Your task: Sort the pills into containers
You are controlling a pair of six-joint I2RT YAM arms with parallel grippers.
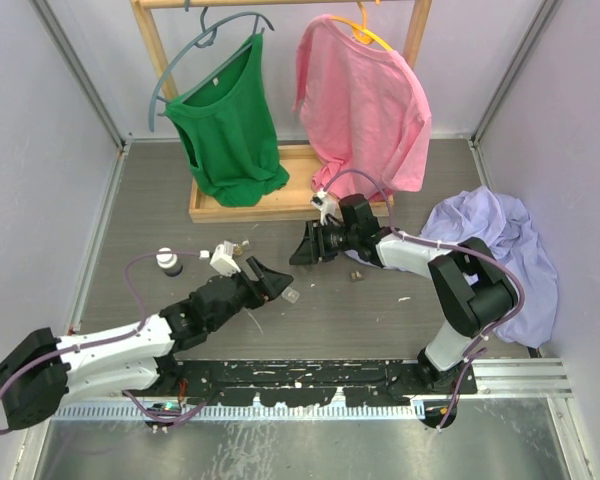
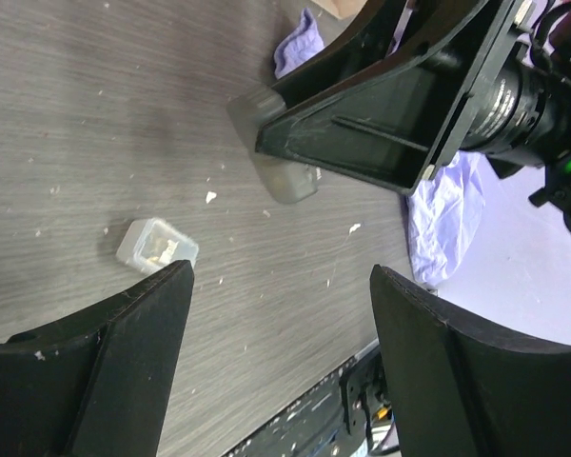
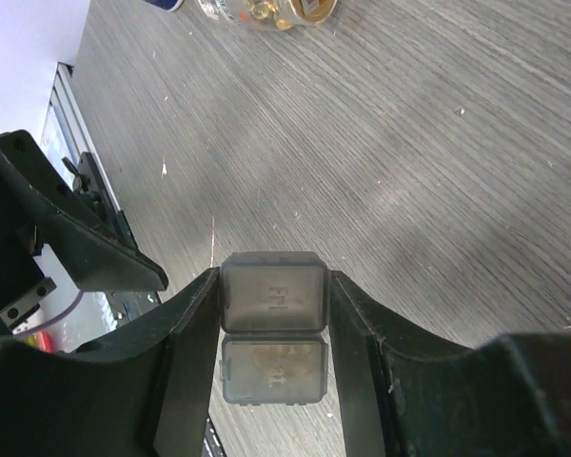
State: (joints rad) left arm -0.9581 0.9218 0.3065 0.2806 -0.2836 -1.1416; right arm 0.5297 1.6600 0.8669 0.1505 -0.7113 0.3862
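A small, smoky-grey, translucent square plastic tub [image 3: 272,293] was gripped by the black right gripper [image 3: 272,299] — a grey wood-grain tabletop [image 3: 409,171] was seen behind.

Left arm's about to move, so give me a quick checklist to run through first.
1. Right gripper shut on grey tub: ok.
2. Left gripper open, empty: ok.
3. Clear tub between the left jaws: not ok, it lies just past one tip.
4. Grippers apart: ok.
5. Grey tub's contents: cannot tell.
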